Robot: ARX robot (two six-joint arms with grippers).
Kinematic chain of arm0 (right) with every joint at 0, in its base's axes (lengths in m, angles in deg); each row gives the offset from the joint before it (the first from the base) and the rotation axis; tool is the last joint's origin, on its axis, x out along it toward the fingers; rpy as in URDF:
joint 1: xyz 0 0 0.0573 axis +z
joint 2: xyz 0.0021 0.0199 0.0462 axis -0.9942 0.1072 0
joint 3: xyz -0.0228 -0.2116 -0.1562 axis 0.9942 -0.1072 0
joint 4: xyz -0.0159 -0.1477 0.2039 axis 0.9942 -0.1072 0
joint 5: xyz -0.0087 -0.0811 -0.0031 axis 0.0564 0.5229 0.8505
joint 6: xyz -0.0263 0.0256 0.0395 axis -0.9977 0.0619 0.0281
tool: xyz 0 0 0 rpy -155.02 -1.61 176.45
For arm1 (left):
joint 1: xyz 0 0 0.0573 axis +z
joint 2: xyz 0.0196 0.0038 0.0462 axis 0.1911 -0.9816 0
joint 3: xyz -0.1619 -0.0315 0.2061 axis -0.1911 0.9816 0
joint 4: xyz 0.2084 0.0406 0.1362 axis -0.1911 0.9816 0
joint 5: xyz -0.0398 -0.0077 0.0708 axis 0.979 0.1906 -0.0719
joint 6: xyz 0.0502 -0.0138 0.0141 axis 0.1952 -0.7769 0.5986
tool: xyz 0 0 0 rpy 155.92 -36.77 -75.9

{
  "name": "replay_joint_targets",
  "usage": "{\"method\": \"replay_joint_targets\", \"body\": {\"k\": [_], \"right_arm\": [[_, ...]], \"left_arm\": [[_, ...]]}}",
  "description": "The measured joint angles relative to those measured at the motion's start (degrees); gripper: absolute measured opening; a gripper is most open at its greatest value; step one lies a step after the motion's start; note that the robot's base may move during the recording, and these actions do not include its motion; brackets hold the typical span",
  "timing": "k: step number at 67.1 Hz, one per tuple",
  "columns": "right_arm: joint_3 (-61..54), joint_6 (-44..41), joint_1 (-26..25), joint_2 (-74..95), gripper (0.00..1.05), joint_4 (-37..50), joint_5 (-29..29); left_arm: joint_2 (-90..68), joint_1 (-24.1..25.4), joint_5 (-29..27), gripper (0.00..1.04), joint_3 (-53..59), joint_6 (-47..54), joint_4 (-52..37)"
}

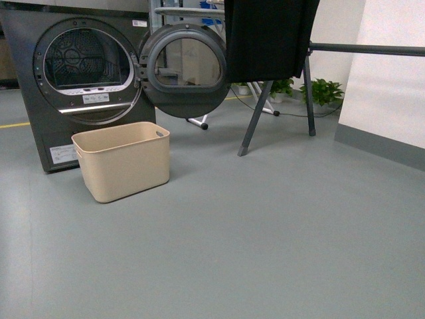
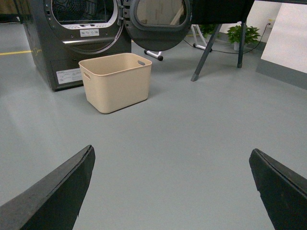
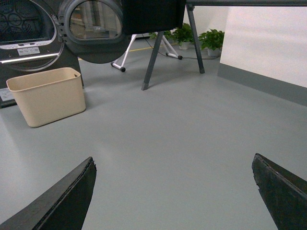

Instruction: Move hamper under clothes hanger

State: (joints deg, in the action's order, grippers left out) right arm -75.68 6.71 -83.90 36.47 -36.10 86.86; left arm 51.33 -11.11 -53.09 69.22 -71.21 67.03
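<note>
The beige hamper (image 1: 123, 161) stands empty on the grey floor right in front of the dark grey dryer; it also shows in the left wrist view (image 2: 116, 81) and the right wrist view (image 3: 47, 96). The clothes hanger (image 1: 368, 49) is a dark rail on angled grey legs at the back right, with a black cloth (image 1: 269, 36) hung over it. The hamper is well left of the rail. My left gripper (image 2: 171, 155) and right gripper (image 3: 173, 165) are open and empty, low over bare floor, far short of the hamper. Neither arm shows in the front view.
The dryer (image 1: 80, 80) has its round door (image 1: 184, 70) swung open to the right. A wheeled white stand's foot (image 1: 199, 123) sits behind the door. Potted plants (image 1: 323, 92) and a cable lie by the back wall. A white wall (image 1: 392, 73) runs along the right.
</note>
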Motion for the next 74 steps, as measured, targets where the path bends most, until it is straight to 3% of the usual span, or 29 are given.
{"method": "replay_joint_targets", "body": {"k": [74], "right_arm": [[0.0,0.02,0.02,0.02,0.97,-0.07,0.0]], "left_arm": [[-0.17,0.0,0.0,0.98,0.0,0.02,0.0]]}}
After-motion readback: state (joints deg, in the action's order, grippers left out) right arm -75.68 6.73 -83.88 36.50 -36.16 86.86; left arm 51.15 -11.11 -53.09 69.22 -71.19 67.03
